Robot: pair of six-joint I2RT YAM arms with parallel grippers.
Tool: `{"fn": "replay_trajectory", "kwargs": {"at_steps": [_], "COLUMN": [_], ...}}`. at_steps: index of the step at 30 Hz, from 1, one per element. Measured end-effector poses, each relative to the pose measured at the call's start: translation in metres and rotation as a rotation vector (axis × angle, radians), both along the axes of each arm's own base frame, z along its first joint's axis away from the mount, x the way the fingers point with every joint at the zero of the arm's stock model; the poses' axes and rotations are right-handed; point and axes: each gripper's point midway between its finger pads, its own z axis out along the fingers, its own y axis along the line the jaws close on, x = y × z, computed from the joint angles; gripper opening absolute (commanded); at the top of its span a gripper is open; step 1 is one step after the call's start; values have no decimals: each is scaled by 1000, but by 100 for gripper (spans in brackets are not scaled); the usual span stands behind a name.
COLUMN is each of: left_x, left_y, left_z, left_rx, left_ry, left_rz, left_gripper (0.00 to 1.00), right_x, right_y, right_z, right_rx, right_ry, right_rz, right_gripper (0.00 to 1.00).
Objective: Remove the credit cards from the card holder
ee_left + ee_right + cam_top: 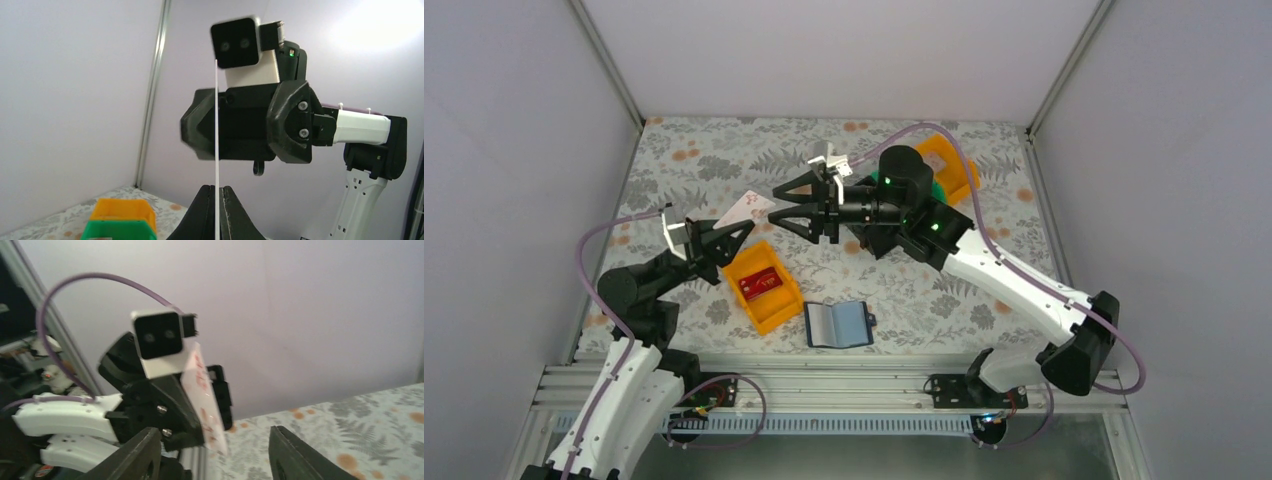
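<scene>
Credit card (746,208), pinkish-white, clamped aloft in left pincer (742,228), long axis pointing 2 o'clock toward right pincer (777,203), jaws apart just at card's 3 o'clock, likely taking it next; card holder (837,323) open on desk (894,300) at 5 o'clock.

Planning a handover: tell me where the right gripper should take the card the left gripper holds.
Grip the pinkish-white card by its free end, away from the shut left gripper, coming from the right arm's side, open right gripper astride its flat faces; probably only that end stands clear.
</scene>
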Motion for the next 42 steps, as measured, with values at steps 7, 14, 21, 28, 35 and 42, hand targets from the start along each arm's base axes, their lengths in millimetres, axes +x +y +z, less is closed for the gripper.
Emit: {"fn": "replay_trajectory", "kwargs": {"at_steps": [7, 14, 21, 28, 35, 42], "left_x": [1, 1, 3, 14, 67, 99], "left_y": [1, 1, 1, 4, 46, 110], "left_z": [0, 1, -3, -10, -50, -129], "left_rx": [-14, -15, -17, -18, 0, 114], "left_ry": [8, 5, 19, 66, 204, 338], "left_rz": [5, 4, 4, 58, 437, 848], "left_gripper": [2, 2, 2, 100, 100, 100], "right_x": [-11, -5, -6, 1, 81, 191], "right_y": [10, 22, 25, 23, -31, -184], "right_z": [23, 6, -2, -7, -8, -1], "right_rx": [29, -19, -49, -84, -188, -224], "right_ry": [-60, -45, -50, -41, 27, 124], "right_rz": [89, 115, 137, 92, -303, -895], "right_gripper": [29, 5, 4, 4, 4, 4]}}
